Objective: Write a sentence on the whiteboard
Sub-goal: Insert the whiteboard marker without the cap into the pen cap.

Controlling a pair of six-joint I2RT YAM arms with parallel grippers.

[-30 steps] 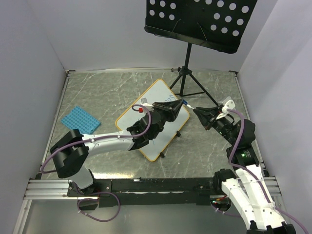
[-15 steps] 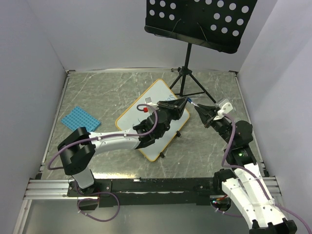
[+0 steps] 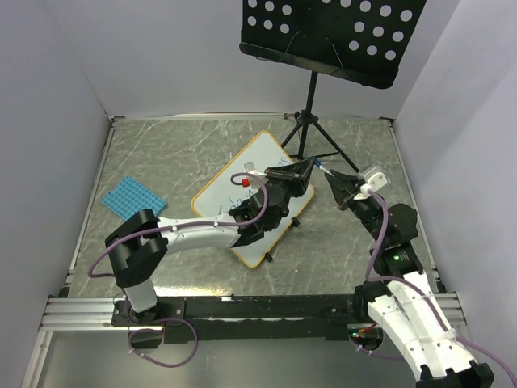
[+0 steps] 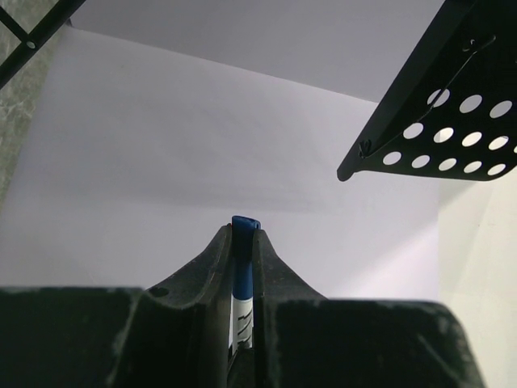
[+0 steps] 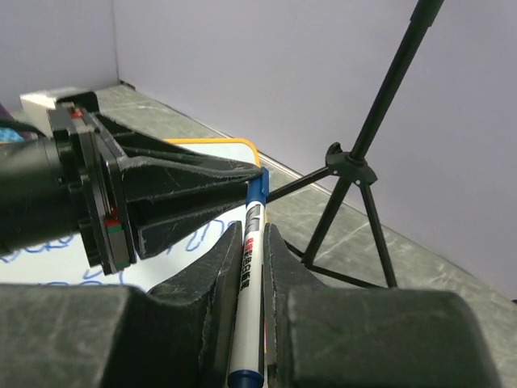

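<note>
Whiteboard (image 3: 222, 194), bearing blue writing (image 5: 194, 236), lying diagonally at mid-surface (image 3: 161, 153) under the left arm (image 3: 194, 234); above its far right corner, near the stand (image 3: 311, 133), a marker (image 5: 252, 267) is clamped by left fingers (image 4: 212, 271) at its blue end and right fingers (image 5: 284, 271) on its white barrel.

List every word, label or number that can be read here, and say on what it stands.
The marker: red and black print on its barrel, too blurred to read.
The whiteboard: blue handwriting, mostly hidden, too blurred to read.
No text can be read clearly.
</note>
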